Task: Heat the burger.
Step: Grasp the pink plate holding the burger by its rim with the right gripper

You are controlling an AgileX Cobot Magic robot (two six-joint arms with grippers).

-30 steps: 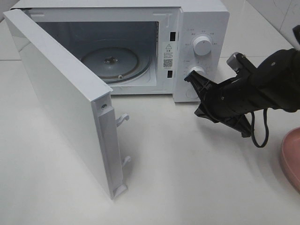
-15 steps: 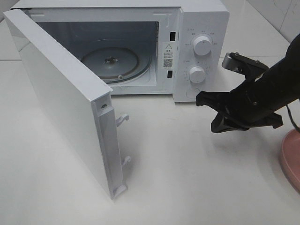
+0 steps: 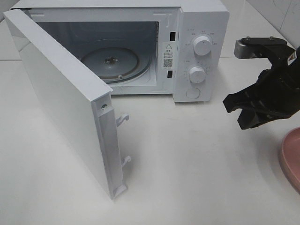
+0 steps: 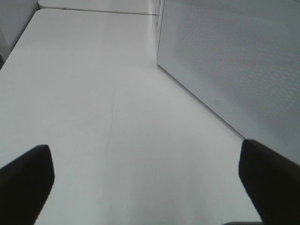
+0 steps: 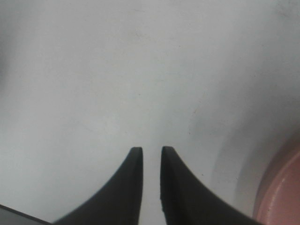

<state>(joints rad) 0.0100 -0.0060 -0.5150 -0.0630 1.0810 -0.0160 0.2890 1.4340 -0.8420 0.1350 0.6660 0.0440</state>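
Note:
The burger is out of view in every frame. My right gripper point(image 3: 236, 112) hovers above the white table to the right of the microwave point(image 3: 201, 28), near the rim of a pink plate point(image 3: 291, 159). In the right wrist view its two dark fingertips point(image 5: 151, 152) stand a narrow gap apart with nothing between them, and the plate's edge point(image 5: 281, 187) shows beside them. The left gripper point(image 4: 145, 183) is wide open and empty over bare table, next to a white perforated panel point(image 4: 234, 61). It does not show in the exterior view.
The microwave door point(image 3: 65, 98) is swung wide open toward the front left, with its latch hooks point(image 3: 123, 119) sticking out. Inside lies the glass turntable point(image 3: 110, 61). Two knobs point(image 3: 202, 45) and a round button sit on the control panel.
The right arm has drawn back from the microwave's control panel toward the right, and its fingers have parted slightly. The left gripper stays wide open.

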